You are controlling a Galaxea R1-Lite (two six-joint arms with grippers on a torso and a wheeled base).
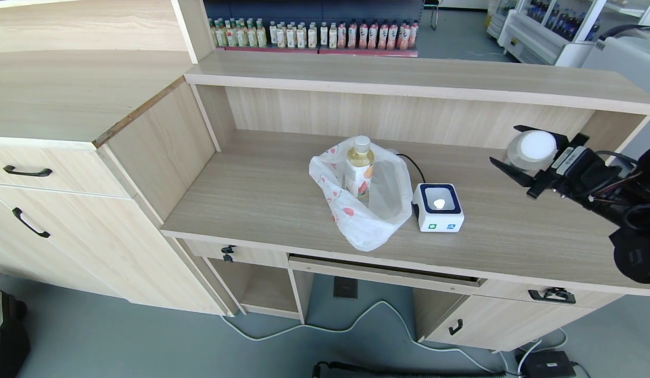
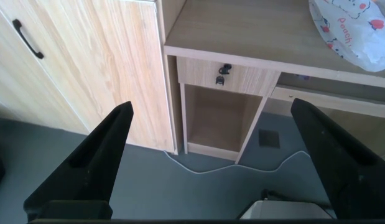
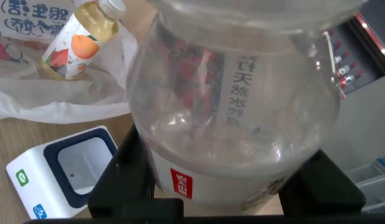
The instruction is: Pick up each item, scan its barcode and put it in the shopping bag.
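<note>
**Checkout counter: one bottle in your right pincer, one already bagged**

Right of the head frame, your right gripper (image 1: pixel 505 144) is pinching a clear plastic bottle with a white cap (image 1: pixel 534 147) around its body, holding it above the pale wooden counter (image 1: pixel 262 205), well apart from the scanner. At frame centre a white plastic shopping bag with red prints (image 1: pixel 366 220) is sitting open on the counter, and a yellow drink bottle with a white cap (image 1: pixel 359 170) is standing upright inside it. A white box scanner with a dark-framed window (image 1: pixel 438 207) is sitting just right of the bag. Your left gripper (image 2: pixel 212 106) is hanging spread wide over the grey floor (image 2: pixel 198 186), holding nothing.
</note>
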